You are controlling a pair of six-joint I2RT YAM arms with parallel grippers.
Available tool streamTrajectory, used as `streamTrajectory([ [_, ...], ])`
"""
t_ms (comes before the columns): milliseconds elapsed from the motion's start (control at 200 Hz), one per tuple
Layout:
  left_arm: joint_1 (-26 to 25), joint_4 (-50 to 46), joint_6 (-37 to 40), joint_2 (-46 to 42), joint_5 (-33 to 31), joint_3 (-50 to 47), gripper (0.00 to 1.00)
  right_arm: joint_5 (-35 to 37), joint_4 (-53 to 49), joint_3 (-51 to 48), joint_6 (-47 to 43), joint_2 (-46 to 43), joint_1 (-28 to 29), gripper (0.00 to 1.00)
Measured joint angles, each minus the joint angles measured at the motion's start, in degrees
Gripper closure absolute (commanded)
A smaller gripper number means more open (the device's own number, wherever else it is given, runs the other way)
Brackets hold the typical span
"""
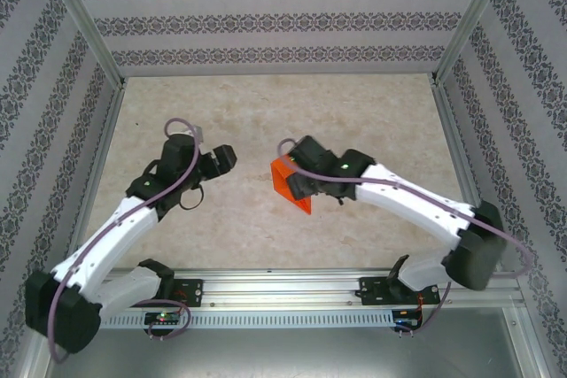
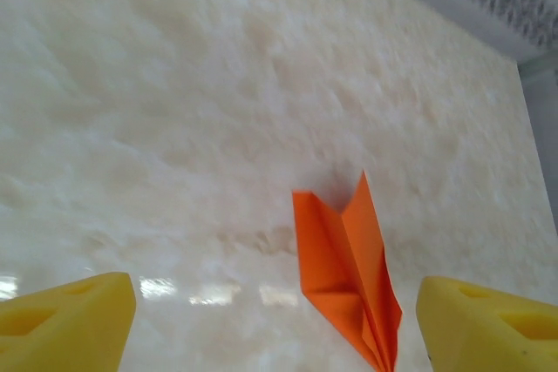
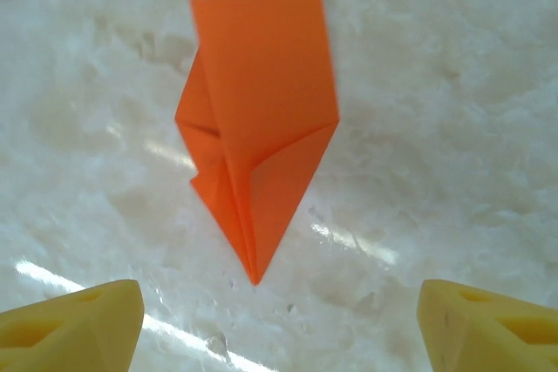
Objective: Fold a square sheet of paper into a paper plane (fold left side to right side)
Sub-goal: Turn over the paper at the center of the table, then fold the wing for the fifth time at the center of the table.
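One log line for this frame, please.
paper plane: folded, on table, nose toward right gripper | right gripper: fingers open, empty | left gripper: fingers open, empty

- On my feed the paper plane (image 1: 291, 188) lies flat on the table (image 1: 266, 104), roughly mid-table.
- left gripper (image 1: 223, 158) sits to its left, apart.
- right gripper (image 3: 279, 324) is just beside its nose end.

Orange paper plane (image 3: 261, 119) on table (image 3: 453, 84), nose toward end effector (image 3: 279, 307)
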Motion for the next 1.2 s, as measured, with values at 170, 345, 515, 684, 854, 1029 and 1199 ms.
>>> streamTrajectory([
  [170, -0.57, 12.15, -4.35, 14.88, 12.76, -1.97, 0.19, -10.56, 12.11, -11.85, 2.99, -10.47, -11.96, 0.07],
  [345, -3.63, 20.76, -7.43, 27.36, 19.98, 0.92, 0.26, -19.69, 21.22, -20.24, 5.9, -15.41, -18.84, 0.02],
  [515, -6.19, 25.55, -9.22, 36.48, 23.19, 7.04, 0.33, -25.31, 25.7, -24.57, 7.98, -17.09, -23.41, 0.02],
  [684, -7.28, 26.51, -10.36, 42.56, 24.24, 11.91, 0.4, -28.06, 27.47, -26.01, 8.7, -18.03, -25.27, 0.02],
  [854, -7.65, 26.16, -10.75, 46.47, 24.2, 13.68, 0.43, -29.88, 28.09, -26.6, 9.2, -18.8, -27.08, 0.02],
  [1029, -7.67, 24.94, -10.29, 47.58, 24.24, 14.43, 0.7, -31.08, 28.09, -26.97, 9.29, -19.43, -28.63, 0.02],
  [1199, -7.67, 24.7, -8.74, 47.84, 24.22, 15.19, 0.87, -32.72, 29.29, -27.8, 9.64, -19.54, -29.0, 0.02],
])
